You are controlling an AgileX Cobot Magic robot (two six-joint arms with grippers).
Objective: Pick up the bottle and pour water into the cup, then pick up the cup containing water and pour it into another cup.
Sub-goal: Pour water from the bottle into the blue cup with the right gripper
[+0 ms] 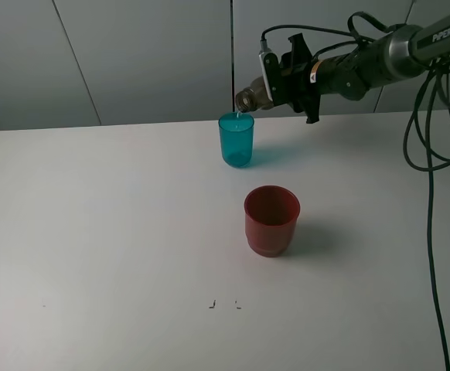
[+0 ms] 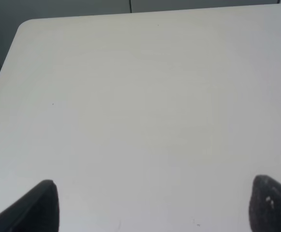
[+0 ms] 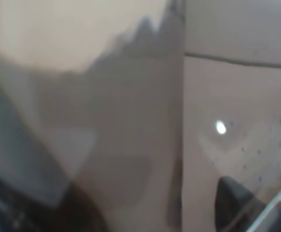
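Bottle tipped over the teal tumbler in the right gripper's grasp

The right gripper [image 1: 269, 83] was clamped around the smoky grey-brown bottle [image 1: 250, 97], which lay nearly level with its narrow neck just above the rim of the slim, translucent teal tumbler [image 1: 236, 142]. The wider, opaque dark red cup [image 1: 271, 222] with its stepped base stood apart, nearer the camera, on the smooth white table [image 1: 93, 232]. In the right wrist view the bottle [image 3: 106, 145] was a translucent blur. The left gripper [image 2: 157, 208] hung spread wide above bare tabletop.
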